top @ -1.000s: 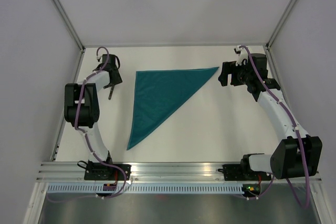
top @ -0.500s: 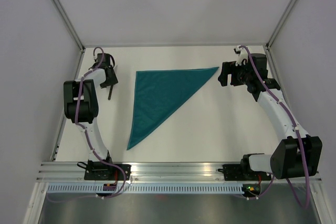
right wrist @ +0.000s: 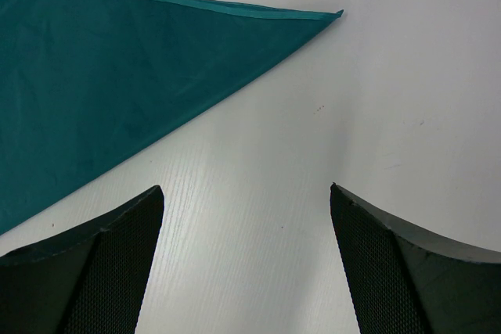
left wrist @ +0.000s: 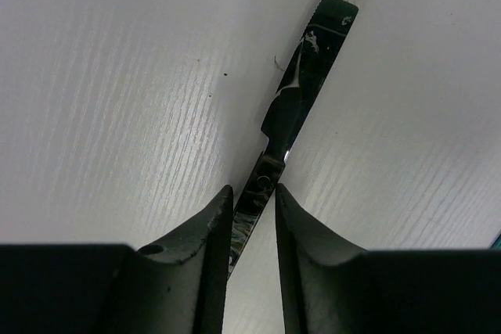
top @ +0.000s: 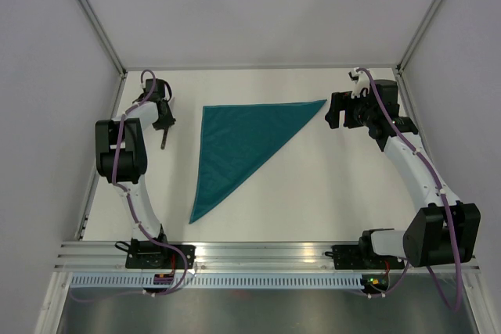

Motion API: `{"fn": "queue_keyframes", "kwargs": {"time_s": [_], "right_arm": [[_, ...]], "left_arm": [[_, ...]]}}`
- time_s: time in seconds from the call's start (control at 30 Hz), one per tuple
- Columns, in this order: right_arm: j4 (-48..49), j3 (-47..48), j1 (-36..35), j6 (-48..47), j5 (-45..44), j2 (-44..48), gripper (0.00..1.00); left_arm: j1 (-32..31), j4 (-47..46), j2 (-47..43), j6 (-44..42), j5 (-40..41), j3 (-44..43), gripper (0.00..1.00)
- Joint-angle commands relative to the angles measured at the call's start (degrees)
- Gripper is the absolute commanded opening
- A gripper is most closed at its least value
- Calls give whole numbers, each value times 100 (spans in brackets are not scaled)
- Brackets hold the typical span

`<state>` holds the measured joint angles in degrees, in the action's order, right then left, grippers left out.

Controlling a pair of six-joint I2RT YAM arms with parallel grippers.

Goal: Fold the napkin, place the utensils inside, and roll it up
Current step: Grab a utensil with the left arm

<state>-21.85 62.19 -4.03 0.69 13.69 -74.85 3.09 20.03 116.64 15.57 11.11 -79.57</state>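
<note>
The teal napkin (top: 239,142) lies flat on the white table, folded into a triangle with its long edge running from the right corner to the near left point. It also shows in the right wrist view (right wrist: 102,76). A slim dark, shiny utensil (top: 163,141) lies left of the napkin. My left gripper (top: 162,124) is over it, and in the left wrist view (left wrist: 250,187) the jaws stand nearly together with the utensil (left wrist: 309,76) slanting between them and touching both. My right gripper (top: 335,111) is open and empty just right of the napkin's right corner (right wrist: 246,189).
The white table (top: 329,185) is bounded by metal frame rails at the left, right and back. The arm bases sit on the aluminium rail (top: 258,252) at the near edge.
My left gripper has come down a little. The right arm and the napkin have not moved.
</note>
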Motion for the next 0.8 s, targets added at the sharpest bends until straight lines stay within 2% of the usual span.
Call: {"fn": "queue_keyframes", "kwargs": {"time_s": [0.0, 0.17, 0.43, 0.57, 0.77], "right_arm": [[14, 82, -36, 54, 19, 102, 92], [14, 74, -36, 45, -7, 111, 92], [14, 65, -27, 54, -42, 111, 92], [22, 56, -27, 45, -51, 111, 92], [31, 65, -27, 54, -51, 102, 91]], "left_arm": [[7, 335, 166, -169, -118, -155, 32], [-2, 343, 219, -142, -162, -182, 22], [7, 343, 245, -169, -180, -217, 15], [-1, 352, 175, -177, -232, -243, 2], [7, 282, -167, -309, -504, -252, 2]]}}
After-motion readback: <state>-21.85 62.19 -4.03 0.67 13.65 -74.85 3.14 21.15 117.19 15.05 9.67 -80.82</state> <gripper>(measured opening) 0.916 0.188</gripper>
